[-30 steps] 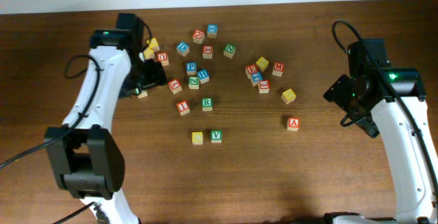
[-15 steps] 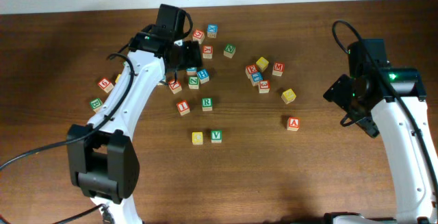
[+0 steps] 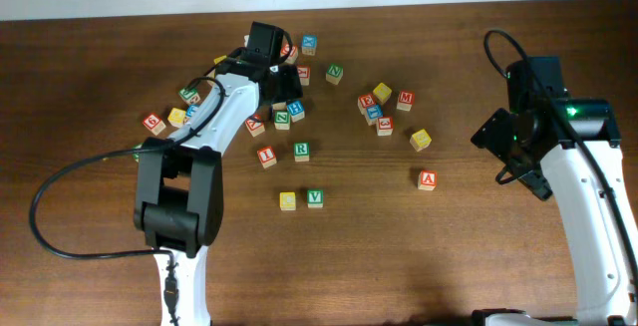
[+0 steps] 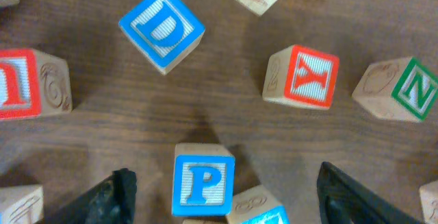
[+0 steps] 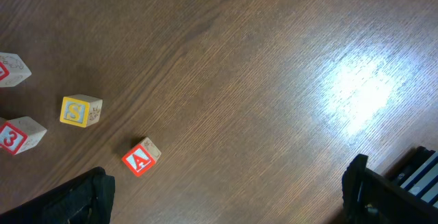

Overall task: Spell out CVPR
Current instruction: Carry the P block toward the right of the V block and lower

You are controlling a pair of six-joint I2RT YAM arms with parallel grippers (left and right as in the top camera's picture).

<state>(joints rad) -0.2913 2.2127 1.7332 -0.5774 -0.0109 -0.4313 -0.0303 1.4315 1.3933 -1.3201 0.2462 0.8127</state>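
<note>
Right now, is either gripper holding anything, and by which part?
Nothing held. Left gripper open, straddling the blue P cube without contact; right gripper open and empty.

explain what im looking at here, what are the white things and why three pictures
The white things are two robot arms at a wooden table. The wide picture comes from a camera fixed above it: the left arm reaches in among the blocks, the right arm is off to the side. The other two pictures come from a small camera on each wrist, looking down past that arm's hand; the dark shapes in the bottom corners are its fingers. Small wooden letter blocks lie scattered on the table. The left hand is open, with the blue P block between its fingers, not gripped. The right hand is open over bare wood, a red A block in view. Nothing is held.
</note>
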